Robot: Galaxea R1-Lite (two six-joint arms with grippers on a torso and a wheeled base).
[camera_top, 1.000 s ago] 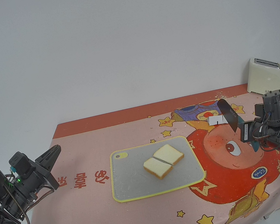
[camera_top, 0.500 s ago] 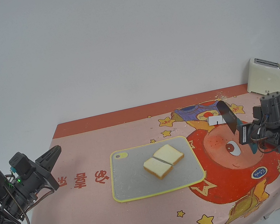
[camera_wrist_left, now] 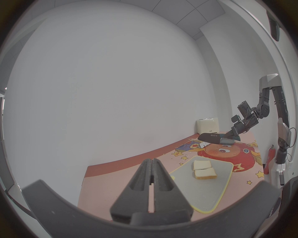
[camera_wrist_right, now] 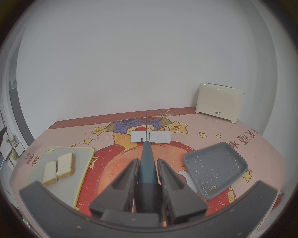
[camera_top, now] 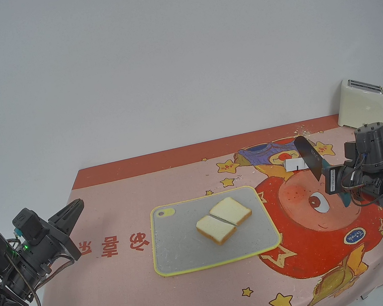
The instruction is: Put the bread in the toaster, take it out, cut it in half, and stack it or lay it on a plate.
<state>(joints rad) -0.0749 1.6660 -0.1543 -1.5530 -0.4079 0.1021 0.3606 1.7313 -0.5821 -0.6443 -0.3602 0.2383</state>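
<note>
Two halves of pale toasted bread [camera_top: 224, 219] lie side by side on the right part of a grey, yellow-rimmed cutting board [camera_top: 179, 248]. Their long sides run diagonally, from the board's far left to its near right. Right of the board, the right gripper [camera_top: 330, 174] pinches a dark-bladed knife [camera_top: 310, 157] by its teal handle, blade angled upward. Left of the board, the left gripper [camera_top: 72, 212] has its fingers pressed together. The right arm looks nearer the bread, but it is occupied.
</note>
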